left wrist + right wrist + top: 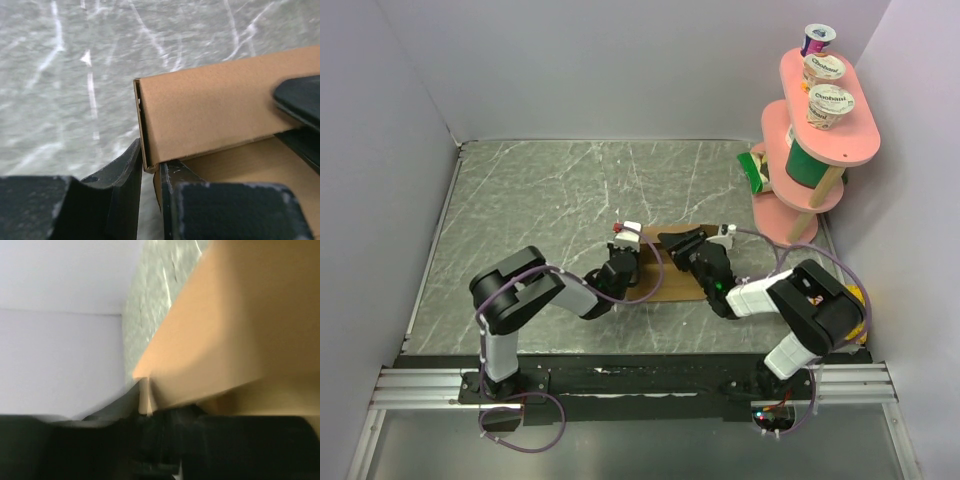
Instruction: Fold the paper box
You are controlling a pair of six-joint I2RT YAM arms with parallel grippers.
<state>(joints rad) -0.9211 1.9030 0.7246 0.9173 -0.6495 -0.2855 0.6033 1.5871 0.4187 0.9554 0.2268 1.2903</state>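
We see the paper box (672, 286), plain brown cardboard, lying near the middle of the grey marbled table (540, 200), just ahead of both arms and between them. We judge the folding partly done. The left wrist view shows one long side wall (210, 110) standing upright from the base and doubled over on itself, while the base panel beside it lies open with no lid closed. The left gripper (626, 243) is clamped on the end of that wall, a finger (125, 175) on each side. The right gripper (682, 243) seems to be opening at the same wall farther along, though its own view is blurred. The other walls and the closing flaps look left to do. A pink three-tier stand (850, 150) holding yoghurt cups (830, 105) and a green can (807, 165) stands well apart at the far right, and we judge that nothing blocks the box.
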